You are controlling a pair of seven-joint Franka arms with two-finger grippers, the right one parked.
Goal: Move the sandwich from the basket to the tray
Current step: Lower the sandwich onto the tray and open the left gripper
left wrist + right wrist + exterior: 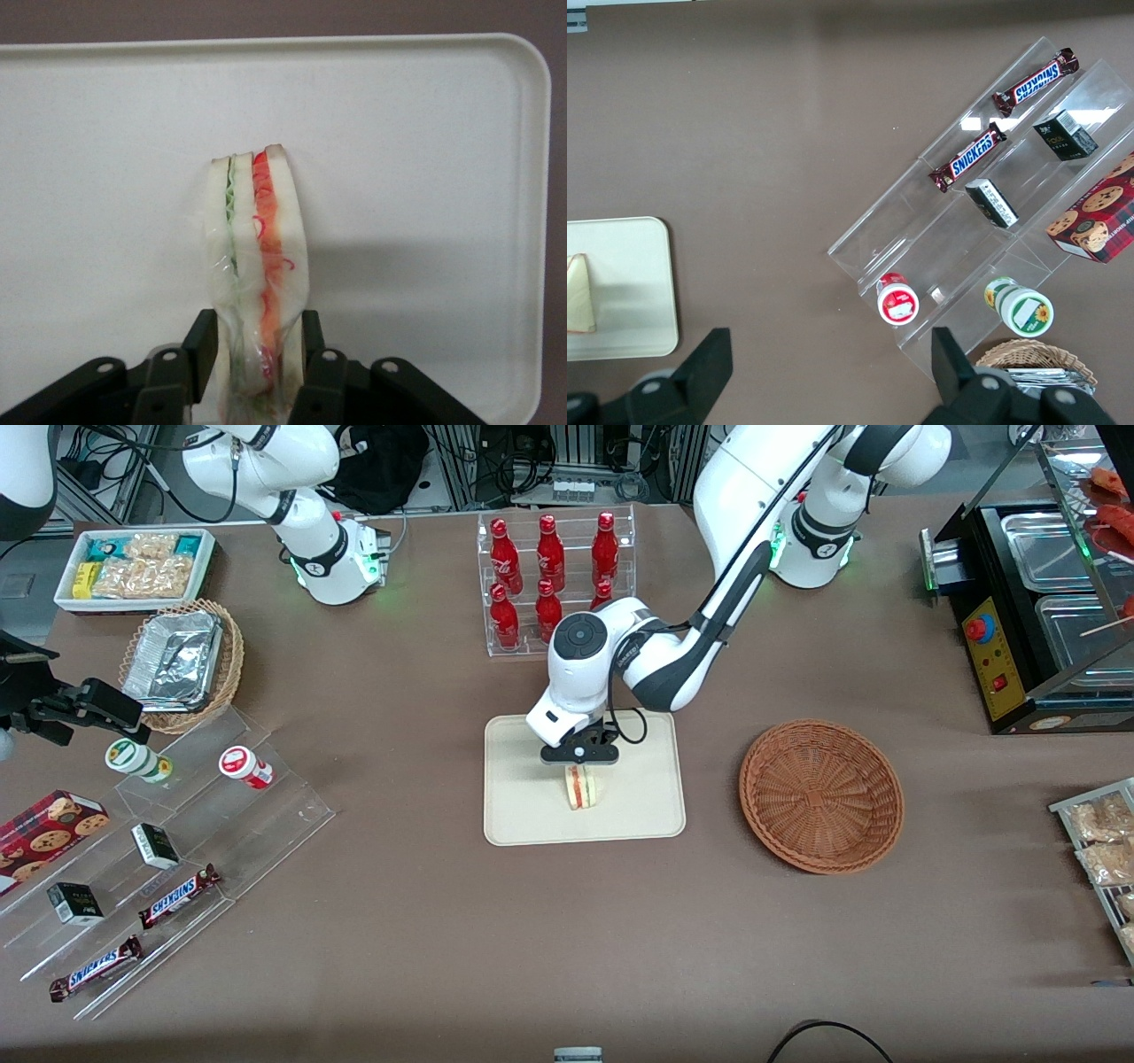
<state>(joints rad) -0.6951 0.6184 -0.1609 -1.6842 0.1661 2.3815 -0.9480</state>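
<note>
The sandwich [582, 786] is a wrapped white-bread wedge with green and orange-red filling [257, 257]. It is upright, edge down, at the middle of the cream tray [638, 815], cut side toward the front camera. My left gripper [580, 766] is straight above it and opening around the sandwich, with a black finger [200, 341] at each bread face. I cannot tell whether the sandwich touches the tray floor [425, 133]. The reddish-brown basket [821, 794] lies empty beside the tray, toward the working arm's end. The parked wrist view shows the sandwich [578, 292] and the tray [629, 292].
A clear rack of red bottles [549, 580] stands farther from the front camera than the tray. Toward the parked arm's end are clear steps with snack bars [177, 895], a pale wicker basket with foil trays [182, 664] and a white snack bin [133, 567]. A black food warmer [1036, 602] stands at the working arm's end.
</note>
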